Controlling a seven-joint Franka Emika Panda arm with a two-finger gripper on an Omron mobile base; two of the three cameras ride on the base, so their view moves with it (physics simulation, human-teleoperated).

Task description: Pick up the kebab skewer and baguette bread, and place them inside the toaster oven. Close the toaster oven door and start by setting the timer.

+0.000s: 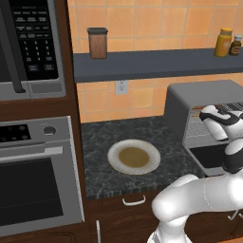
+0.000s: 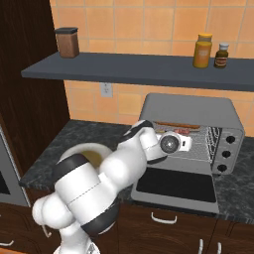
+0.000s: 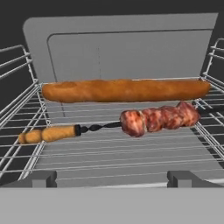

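Note:
The toaster oven (image 1: pixel 190 99) (image 2: pixel 188 106) stands on the counter's right side, and its dark-glass door (image 2: pixel 176 186) (image 1: pixel 211 156) is dropped flat. On its wire rack (image 3: pixel 109 153) the baguette bread (image 3: pixel 124 90) (image 2: pixel 176 124) lies crosswise at the back. The kebab skewer (image 3: pixel 153 119) (image 2: pixel 182 131) lies just in front of it, parallel, meat pieces to the right. My gripper (image 3: pixel 113 178) (image 2: pixel 186 144) is at the oven's mouth above the door, open and holding nothing. Its fingertips (image 3: pixel 39 177) sit wide apart, short of the skewer.
A white plate (image 1: pixel 114 154) (image 2: pixel 84 149) with a brown centre sits on the dark counter, left of the toaster oven. The shelf above carries a brown jar (image 1: pixel 97 42) (image 2: pixel 67 42) and two bottles (image 1: pixel 223 42) (image 2: pixel 202 49). At the far left are the black microwave (image 1: pixel 28 42) and the steel built-in oven (image 1: pixel 33 185).

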